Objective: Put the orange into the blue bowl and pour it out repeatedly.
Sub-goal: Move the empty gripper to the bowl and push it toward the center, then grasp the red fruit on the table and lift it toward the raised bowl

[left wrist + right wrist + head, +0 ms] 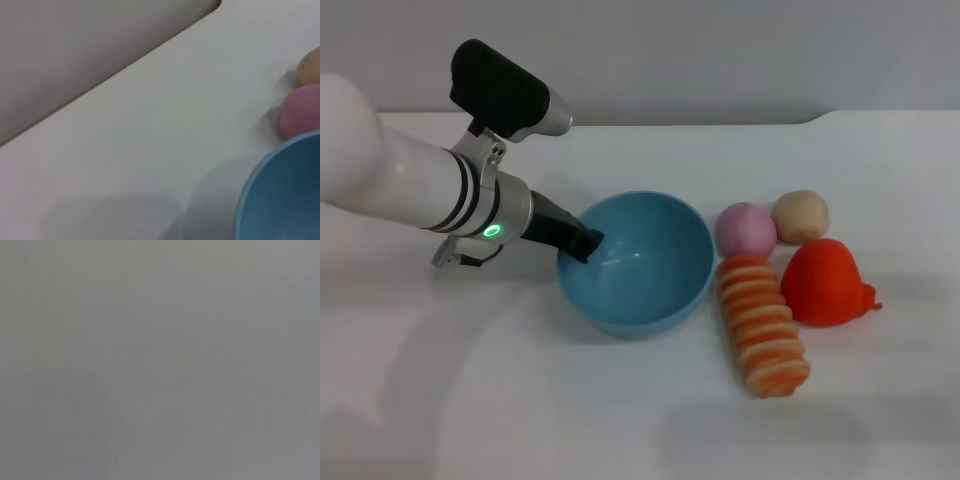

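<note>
Left pincer [586, 243] closing on far-left rim of blue bowl [650, 285], bowl empty, mid-surface. Orange [825, 282] lies on surface toward right edge, beyond striped roll [762, 325]. You have this cycle's loading and pouring left. Right pincer unseen.

White left arm [415, 185], silver rings, green light, black jaws.

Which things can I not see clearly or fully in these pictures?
- Left gripper: in the head view its tip sits at the blue bowl rim; whether the jaws clamp the rim cannot be told. The left wrist view shows no jaws.
- Right gripper: in no view; the right wrist view is plain grey.
- Blue bowl, pink ball, tan ball: cut off by the left wrist view's edge.
- Orange: head view only.
</note>
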Controlling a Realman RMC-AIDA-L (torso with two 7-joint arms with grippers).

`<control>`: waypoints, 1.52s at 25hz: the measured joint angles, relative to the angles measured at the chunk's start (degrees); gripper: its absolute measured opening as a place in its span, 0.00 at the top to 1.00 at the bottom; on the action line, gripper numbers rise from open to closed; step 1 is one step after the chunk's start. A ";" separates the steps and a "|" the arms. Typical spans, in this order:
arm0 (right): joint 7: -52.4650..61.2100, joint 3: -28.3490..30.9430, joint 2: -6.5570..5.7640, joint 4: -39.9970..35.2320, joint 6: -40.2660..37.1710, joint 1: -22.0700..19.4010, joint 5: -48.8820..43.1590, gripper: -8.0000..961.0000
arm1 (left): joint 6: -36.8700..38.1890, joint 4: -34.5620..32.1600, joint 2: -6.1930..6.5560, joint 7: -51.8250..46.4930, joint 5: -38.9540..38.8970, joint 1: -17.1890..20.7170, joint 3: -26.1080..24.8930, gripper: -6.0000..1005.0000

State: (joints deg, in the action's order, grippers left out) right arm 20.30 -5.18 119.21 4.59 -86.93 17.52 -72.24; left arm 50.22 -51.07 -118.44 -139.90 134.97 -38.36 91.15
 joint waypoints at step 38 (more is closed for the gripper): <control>83.60 -16.57 -0.82 -51.48 9.31 5.07 -44.31 0.21 | 27.02 -14.46 0.22 -5.10 11.72 -7.16 -9.39 1.00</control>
State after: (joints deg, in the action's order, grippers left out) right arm 103.89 -21.75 118.39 -46.89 -77.62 22.59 -116.55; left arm 77.24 -65.54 -118.22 -145.00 146.69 -45.52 81.76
